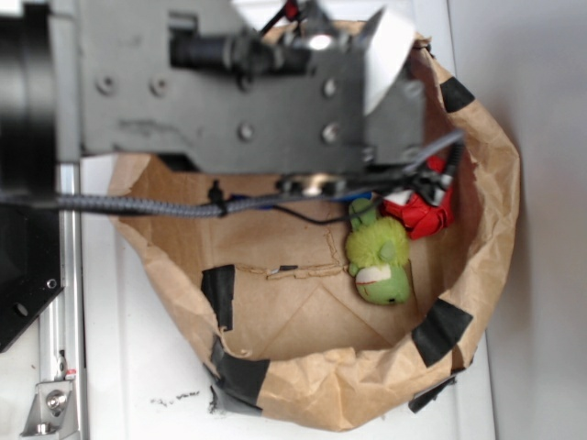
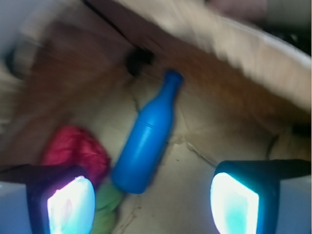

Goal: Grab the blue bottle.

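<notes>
Wide-open, empty gripper [image 2: 152, 202] hovers above blue bottle [image 2: 146, 139], lying ahead of its fingers.

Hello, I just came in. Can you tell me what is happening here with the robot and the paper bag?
A WidowX arm is reaching into a brown paper bag to grab the blue bottle. The bottle lies on its side on the bag's floor, its base next to a green plush toy and a red object. In the wrist view the gripper is open, its fingers apart with nothing between them, and the bottle lies ahead of it. It is not yet grasped.
</notes>
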Tool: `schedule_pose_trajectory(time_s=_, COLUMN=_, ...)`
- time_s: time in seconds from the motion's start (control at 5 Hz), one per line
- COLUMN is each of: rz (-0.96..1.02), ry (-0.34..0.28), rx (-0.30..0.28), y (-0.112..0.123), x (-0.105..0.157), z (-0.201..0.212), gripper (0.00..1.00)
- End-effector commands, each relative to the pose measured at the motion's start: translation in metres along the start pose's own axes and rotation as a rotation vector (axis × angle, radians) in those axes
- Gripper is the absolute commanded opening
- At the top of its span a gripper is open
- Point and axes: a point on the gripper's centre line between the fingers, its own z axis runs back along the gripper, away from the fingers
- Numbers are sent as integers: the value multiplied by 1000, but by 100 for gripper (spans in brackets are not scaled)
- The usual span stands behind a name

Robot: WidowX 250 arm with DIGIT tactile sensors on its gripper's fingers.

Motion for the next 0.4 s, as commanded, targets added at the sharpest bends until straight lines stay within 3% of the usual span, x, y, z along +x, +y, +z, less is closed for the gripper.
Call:
schedule_pose_trajectory(time_s=0.0, rz=61, ry=18, rx=-60, y=-2, x=-23, z=-10, gripper=100)
schedule_pose_trajectory(time_s=0.2, rz=107, ry=30, rx=-51, y=5, x=-8, z=-14, gripper=100)
